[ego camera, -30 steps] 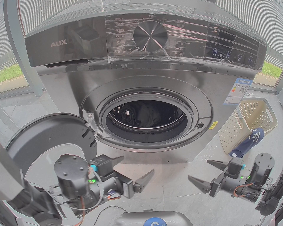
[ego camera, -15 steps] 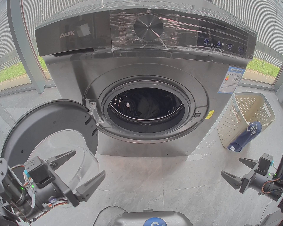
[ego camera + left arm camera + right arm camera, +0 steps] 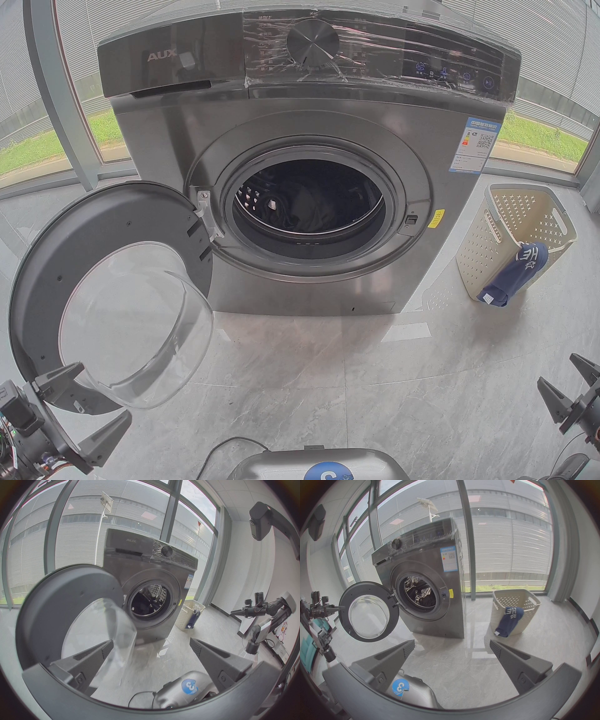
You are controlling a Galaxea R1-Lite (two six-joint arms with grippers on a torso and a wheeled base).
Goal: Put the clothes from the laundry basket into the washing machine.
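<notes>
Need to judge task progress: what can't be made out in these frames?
- Laundry basket interior: in the head and right wrist views its own wall and the blue garment draped over its rim hide the bottom; other clothes inside cannot be told.
- Washing machine drum: dark clothes lie in shadow; how many pieces is unclear.
- Left gripper, right gripper: the head view's lower edge cuts off their bodies; the fingers show open.

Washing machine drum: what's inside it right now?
Dark clothing lies heaped inside the drum, against its perforated metal wall, seen past the open door. The front rim covers the drum's bottom, so how many garments are there cannot be told.
</notes>
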